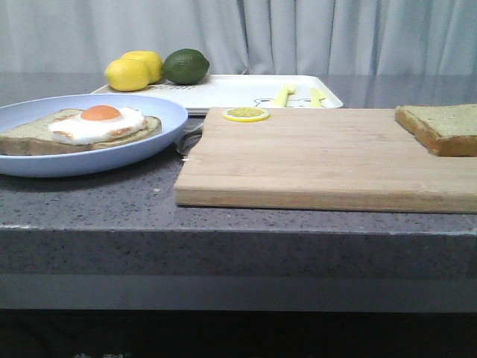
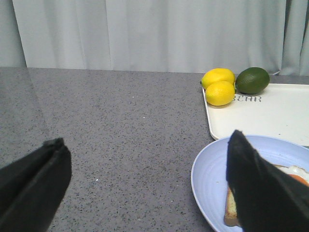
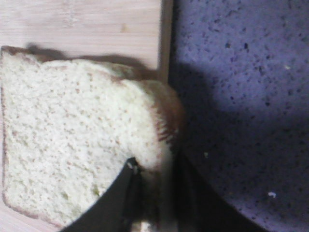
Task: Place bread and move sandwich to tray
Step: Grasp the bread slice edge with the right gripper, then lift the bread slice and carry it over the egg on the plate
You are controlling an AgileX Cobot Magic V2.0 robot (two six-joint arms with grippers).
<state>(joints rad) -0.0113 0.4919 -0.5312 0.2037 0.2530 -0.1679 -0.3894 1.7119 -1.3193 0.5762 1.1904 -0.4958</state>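
Observation:
The bread [image 1: 441, 127] lies at the right end of the wooden cutting board [image 1: 313, 160]. In the right wrist view my right gripper [image 3: 154, 169] is shut on the crust edge of the bread [image 3: 72, 140], which overhangs the board's edge [image 3: 96, 24]. The sandwich [image 1: 82, 128], a slice with a fried egg, sits on the light-blue plate [image 1: 160, 138] at the left. My left gripper [image 2: 145, 159] is open and empty over the counter, one finger [image 2: 260, 183] above the plate [image 2: 212, 169]. The white tray [image 1: 238, 91] lies behind. Neither gripper shows in the front view.
Two lemons [image 1: 134, 71] and a green lime [image 1: 185, 66] sit at the tray's far left corner, also in the left wrist view [image 2: 219, 87]. A lemon slice [image 1: 246, 114] lies on the board's far edge. Grey speckled counter [image 2: 120, 125] lies left of the plate.

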